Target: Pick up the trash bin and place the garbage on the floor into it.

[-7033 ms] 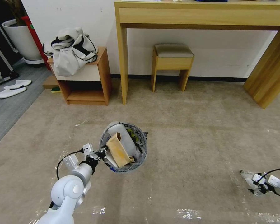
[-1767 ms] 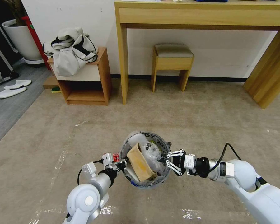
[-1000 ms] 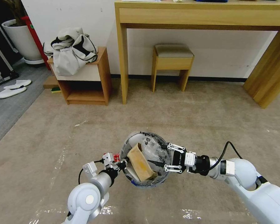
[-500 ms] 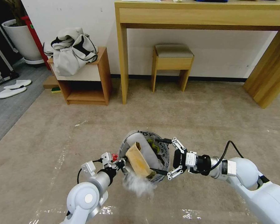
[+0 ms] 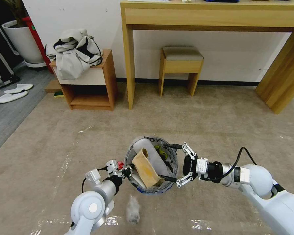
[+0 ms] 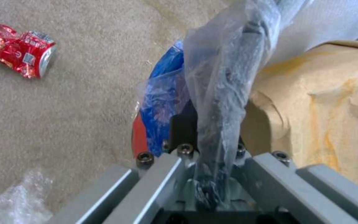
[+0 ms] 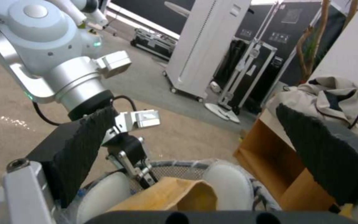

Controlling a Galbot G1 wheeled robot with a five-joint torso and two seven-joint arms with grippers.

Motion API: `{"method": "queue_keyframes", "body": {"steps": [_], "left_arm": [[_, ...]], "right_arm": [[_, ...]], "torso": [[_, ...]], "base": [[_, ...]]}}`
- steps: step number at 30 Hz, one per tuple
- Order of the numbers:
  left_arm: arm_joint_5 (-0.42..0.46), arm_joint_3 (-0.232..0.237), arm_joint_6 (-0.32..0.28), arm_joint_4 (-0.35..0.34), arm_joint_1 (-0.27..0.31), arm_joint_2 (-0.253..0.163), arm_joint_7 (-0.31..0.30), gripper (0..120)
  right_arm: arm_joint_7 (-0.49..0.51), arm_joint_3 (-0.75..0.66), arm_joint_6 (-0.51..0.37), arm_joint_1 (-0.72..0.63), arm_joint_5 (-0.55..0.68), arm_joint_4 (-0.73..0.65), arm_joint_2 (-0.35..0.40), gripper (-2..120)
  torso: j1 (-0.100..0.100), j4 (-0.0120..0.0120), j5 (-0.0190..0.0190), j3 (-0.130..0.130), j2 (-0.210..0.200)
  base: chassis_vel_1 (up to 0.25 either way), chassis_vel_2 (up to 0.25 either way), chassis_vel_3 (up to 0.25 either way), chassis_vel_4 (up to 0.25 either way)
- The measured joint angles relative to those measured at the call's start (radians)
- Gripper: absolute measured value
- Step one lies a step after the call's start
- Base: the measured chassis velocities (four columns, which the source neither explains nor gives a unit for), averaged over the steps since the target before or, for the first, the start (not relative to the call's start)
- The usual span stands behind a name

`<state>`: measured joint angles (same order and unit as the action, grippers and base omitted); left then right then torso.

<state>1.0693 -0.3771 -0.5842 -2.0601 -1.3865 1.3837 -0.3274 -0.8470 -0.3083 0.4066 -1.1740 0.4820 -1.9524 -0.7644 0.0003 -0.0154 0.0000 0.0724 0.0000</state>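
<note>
The floor [image 5: 192,124] is beige carpet. The trash bin [image 5: 171,169] hangs above it, with the left gripper [image 5: 126,171] fingers clamped on its near rim. Inside stand a white slipper [image 5: 147,151] and a brown paper bag. The right gripper [image 5: 175,163] sits at the opposite rim, fingers spread apart. A clear plastic wad [image 5: 133,211] lies below the bin. A red soda can [image 6: 19,56] lies on the carpet.
</note>
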Motion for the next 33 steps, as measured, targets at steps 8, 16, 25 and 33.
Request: {"method": "queue_keyframes", "body": {"steps": [8, 16, 25, 33], "left_arm": [[0.000, -0.008, 0.000, 0.001, 0.009, 0.002, -0.001, 0], [-0.001, -0.033, 0.002, 0.002, 0.006, 0.010, -0.002, 0], [-0.010, -0.059, 0.006, -0.007, -0.006, 0.006, -0.002, 0], [-0.044, -0.077, 0.013, -0.013, -0.020, 0.016, 0.001, 0]], "right_arm": [[0.000, -0.016, 0.004, -0.001, 0.004, 0.003, 0.002, 100], [0.003, -0.026, 0.006, -0.008, 0.005, 0.005, -0.002, 100], [0.007, -0.037, 0.007, -0.007, 0.005, 0.009, -0.009, 100], [0.016, -0.055, 0.007, -0.015, 0.001, 0.026, -0.020, 100]], "torso": [[0.000, 0.0000, 0.0000, 0.000, 0.000], [0.000, 0.0000, 0.0000, 0.000, 0.000], [0.000, 0.0000, -0.0001, 0.000, 0.000], [0.000, 0.0000, 0.0000, 0.000, 0.000]], "base": [[0.000, 0.000, 0.000, 0.000], [0.000, 0.000, 0.000, 0.000], [0.000, 0.000, 0.000, 0.000], [0.000, 0.000, 0.000, 0.000]]}}
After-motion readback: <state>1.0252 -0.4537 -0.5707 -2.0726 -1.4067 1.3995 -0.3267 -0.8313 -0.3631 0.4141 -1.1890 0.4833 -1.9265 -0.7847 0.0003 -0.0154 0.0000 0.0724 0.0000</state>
